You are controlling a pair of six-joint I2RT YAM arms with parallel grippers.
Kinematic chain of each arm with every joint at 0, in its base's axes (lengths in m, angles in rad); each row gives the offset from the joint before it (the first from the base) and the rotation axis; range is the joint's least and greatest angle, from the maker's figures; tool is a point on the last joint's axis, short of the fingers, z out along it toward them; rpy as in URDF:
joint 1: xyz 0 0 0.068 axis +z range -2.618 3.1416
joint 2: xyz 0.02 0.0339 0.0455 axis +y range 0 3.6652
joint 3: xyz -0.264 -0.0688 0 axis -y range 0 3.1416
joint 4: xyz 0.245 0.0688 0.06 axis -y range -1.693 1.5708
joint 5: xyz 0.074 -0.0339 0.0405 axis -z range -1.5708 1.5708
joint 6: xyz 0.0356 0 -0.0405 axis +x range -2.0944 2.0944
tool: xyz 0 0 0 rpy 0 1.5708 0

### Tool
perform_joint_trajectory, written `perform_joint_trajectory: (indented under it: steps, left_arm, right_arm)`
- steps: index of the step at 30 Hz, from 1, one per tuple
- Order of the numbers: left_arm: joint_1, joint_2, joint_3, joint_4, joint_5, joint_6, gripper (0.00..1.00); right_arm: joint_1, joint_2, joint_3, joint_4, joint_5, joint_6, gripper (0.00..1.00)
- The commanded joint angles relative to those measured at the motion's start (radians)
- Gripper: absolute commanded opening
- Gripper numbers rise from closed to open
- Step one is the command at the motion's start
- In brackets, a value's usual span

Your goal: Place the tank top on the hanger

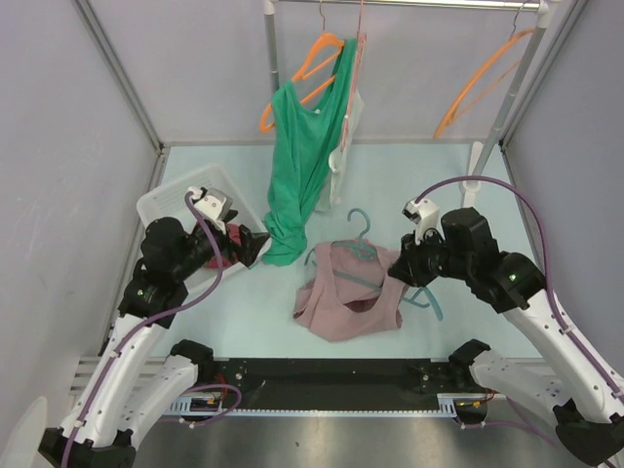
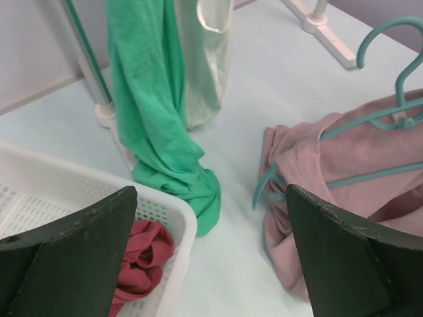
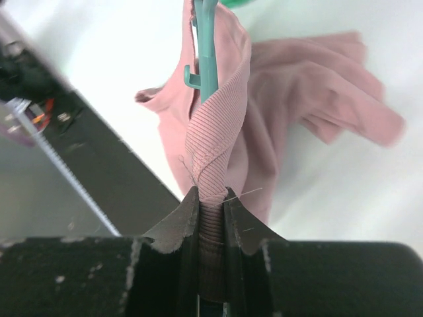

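The right claw is clamped on a twisted strap of the tank top, which lies crumpled at lower centre of the top view, tangled with the hanger. It looks soft and floppy, so the ribbed hems are the place to grip. The left claw gapes empty.

Bare table strip between the white basket and the tank top is passable from the near side. Its far end is blocked: the green tank top hangs down to the table, bunched just beside the left hand. Far right is open up to the rack foot. The right hand crowds the tank top's right edge.
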Motion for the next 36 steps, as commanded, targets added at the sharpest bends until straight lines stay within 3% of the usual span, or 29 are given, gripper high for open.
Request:
perform_joint_trajectory:
  steps: [1, 10, 18, 29, 36]
  left_arm:
    - [0.02, -0.005, -0.008, 0.041, -0.066, -0.029, 0.99]
    - [0.026, 0.014, -0.006, 0.033, -0.083, -0.033, 1.0]
    - [0.029, 0.015, -0.008, 0.033, -0.092, -0.032, 0.99]
    - [0.034, 0.012, -0.009, 0.029, -0.126, -0.03, 1.0]
    - [0.035, 0.012, -0.008, 0.019, -0.149, -0.029, 0.99]
  right_arm:
    - [-0.039, -0.064, 0.037, -0.01, 0.191, 0.051, 0.0]
    - [-0.113, -0.082, 0.097, -0.07, 0.51, 0.076, 0.0]
    - [-0.117, -0.03, 0.198, -0.018, 0.677, 0.035, 0.0]
    - [-0.073, 0.122, 0.318, 0.105, 0.547, 0.004, 0.0]
    - [-0.018, 0.221, 0.392, 0.154, 0.699, 0.028, 0.0]
